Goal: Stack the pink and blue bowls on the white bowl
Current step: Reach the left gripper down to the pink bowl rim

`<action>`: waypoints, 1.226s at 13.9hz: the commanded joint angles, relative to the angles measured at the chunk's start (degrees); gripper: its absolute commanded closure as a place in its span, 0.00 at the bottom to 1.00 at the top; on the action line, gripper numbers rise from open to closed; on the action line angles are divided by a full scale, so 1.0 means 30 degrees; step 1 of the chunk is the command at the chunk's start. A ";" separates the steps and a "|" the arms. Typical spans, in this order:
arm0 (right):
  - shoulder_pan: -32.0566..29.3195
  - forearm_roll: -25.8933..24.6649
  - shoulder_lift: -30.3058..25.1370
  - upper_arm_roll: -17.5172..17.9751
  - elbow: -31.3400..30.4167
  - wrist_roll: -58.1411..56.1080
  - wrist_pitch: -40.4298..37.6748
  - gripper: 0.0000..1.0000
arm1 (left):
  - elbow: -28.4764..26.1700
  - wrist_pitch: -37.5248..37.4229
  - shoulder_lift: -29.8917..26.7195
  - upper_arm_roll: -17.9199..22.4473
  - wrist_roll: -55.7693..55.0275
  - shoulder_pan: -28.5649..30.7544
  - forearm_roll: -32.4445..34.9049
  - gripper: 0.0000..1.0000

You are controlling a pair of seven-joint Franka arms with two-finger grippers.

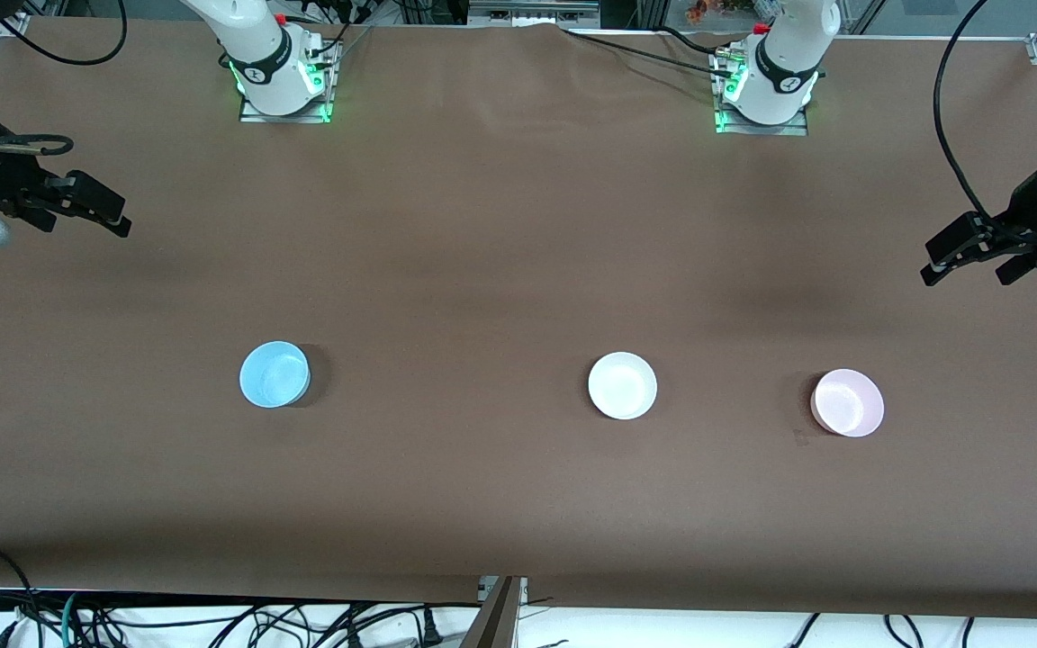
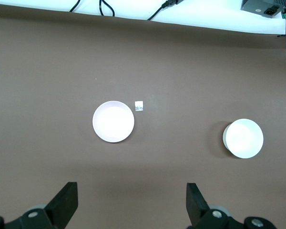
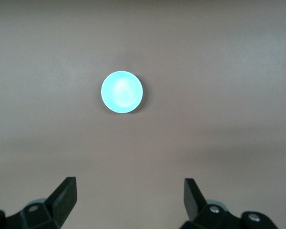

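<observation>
Three small bowls sit apart in a row on the brown table. The light blue bowl [image 1: 275, 373] is toward the right arm's end, the white bowl [image 1: 622, 385] is in the middle, and the pale pink bowl [image 1: 847, 402] is toward the left arm's end. My left gripper [image 1: 969, 270] hangs open and empty over the table's edge at its own end, waiting. Its wrist view shows the pink bowl [image 2: 113, 121] and the white bowl [image 2: 243, 138] past its fingertips [image 2: 69, 193]. My right gripper [image 1: 86, 220] hangs open and empty over its end. Its wrist view shows the blue bowl [image 3: 122, 91].
A small pale tag [image 2: 139, 106] lies on the table right beside the pink bowl. Both arm bases [image 1: 283, 85] [image 1: 763, 90] stand along the table edge farthest from the front camera. Cables [image 1: 212, 625] hang off the edge nearest it.
</observation>
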 commanded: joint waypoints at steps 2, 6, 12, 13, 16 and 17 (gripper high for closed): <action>-0.0087 0.0318 -0.0033 -0.0003 0.0094 -0.0127 0.0055 0.01 | 0.0516 -0.0474 0.0289 -0.0020 0.0449 0.0127 -0.0142 0.00; -0.0087 0.0318 -0.0062 -0.0003 0.0094 -0.0127 0.0055 0.01 | 0.0517 -0.0504 0.1020 0.0068 0.0507 0.0156 0.0120 0.00; -0.0087 0.0318 -0.0033 -0.0003 0.0065 -0.0156 0.0055 0.01 | 0.0487 0.1455 0.4005 0.0126 0.0625 0.1766 0.0239 0.00; -0.0087 0.0318 -0.0033 -0.0003 0.0065 -0.0156 0.0026 0.01 | 0.0429 0.1951 0.4677 0.0155 0.0683 0.1971 0.0268 0.00; -0.0116 0.0318 -0.0033 -0.0032 0.0065 -0.0156 0.0026 0.01 | 0.0283 0.3416 0.6319 0.0185 0.2407 0.2439 0.0268 0.00; -0.0116 0.0318 -0.0033 -0.0032 0.0065 -0.0127 0.0026 0.01 | 0.0224 0.4146 0.6963 0.0185 0.2702 0.2645 0.0268 0.00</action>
